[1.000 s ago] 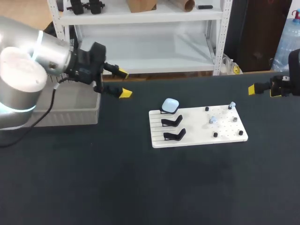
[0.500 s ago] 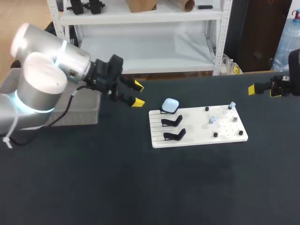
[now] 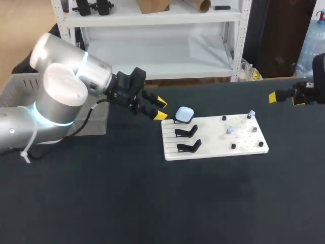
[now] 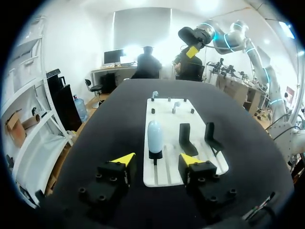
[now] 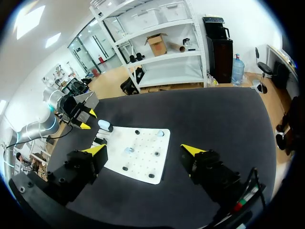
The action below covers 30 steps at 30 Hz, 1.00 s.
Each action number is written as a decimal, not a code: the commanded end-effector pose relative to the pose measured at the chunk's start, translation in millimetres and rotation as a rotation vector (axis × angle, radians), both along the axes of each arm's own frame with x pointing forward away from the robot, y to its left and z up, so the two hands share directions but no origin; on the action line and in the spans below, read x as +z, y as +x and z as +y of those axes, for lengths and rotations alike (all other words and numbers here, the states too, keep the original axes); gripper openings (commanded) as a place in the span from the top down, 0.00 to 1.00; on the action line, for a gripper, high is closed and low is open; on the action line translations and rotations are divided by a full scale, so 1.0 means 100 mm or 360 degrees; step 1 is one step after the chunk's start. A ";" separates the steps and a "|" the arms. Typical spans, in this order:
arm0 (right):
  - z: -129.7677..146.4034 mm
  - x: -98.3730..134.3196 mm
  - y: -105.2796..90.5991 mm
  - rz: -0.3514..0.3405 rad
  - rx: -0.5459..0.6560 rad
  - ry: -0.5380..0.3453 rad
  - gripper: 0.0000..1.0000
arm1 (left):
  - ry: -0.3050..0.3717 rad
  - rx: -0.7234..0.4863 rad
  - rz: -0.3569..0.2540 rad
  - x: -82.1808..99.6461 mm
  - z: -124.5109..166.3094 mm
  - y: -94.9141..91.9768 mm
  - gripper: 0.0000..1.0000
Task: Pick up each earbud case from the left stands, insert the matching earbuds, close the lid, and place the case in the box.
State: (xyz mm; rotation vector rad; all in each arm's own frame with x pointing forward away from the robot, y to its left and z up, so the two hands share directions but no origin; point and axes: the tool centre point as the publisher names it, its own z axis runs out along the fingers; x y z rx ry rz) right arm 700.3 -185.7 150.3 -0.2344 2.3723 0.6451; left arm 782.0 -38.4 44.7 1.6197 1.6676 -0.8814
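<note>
We see a black desk [image 3: 127, 203] filling the scene. A white board [image 3: 210, 137] lies flat on it, right of middle, toward the far edge. Grooves run along the board's left part; small black pegs [image 3: 233, 146] stand on its right part.

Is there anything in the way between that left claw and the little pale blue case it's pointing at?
Nothing visible is. The left claw is open, and the earbud case sits on its stand straight ahead of it, not yet touched.

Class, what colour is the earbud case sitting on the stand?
Pale blue-white; the earbud case shows best in the head view.
</note>
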 end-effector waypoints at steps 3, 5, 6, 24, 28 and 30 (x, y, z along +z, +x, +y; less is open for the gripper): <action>0.00 0.00 0.00 0.0000 0.0002 0.0000 0.00 | -0.0021 -0.0021 0.0013 -0.07 -0.10 0.06 0.51; 0.00 0.00 0.00 0.0000 0.0002 0.0000 0.00 | -0.0033 -0.0021 0.0016 -0.07 -0.13 0.06 0.51; 0.00 0.00 0.00 0.0000 0.0002 0.0000 0.00 | -0.0039 -0.0020 0.0018 -0.08 -0.15 0.06 0.51; 0.00 0.00 0.00 0.0000 0.0002 0.0000 0.00 | -0.0077 -0.0025 0.0012 -0.16 -0.39 0.08 0.53; 0.00 0.00 0.00 0.0000 0.0002 0.0000 0.00 | -0.0076 -0.0019 0.0020 -0.19 -0.41 0.07 0.53; 0.00 0.00 0.00 0.0000 0.0002 0.0000 0.00 | -0.0078 -0.0015 0.0026 -0.20 -0.43 0.07 0.53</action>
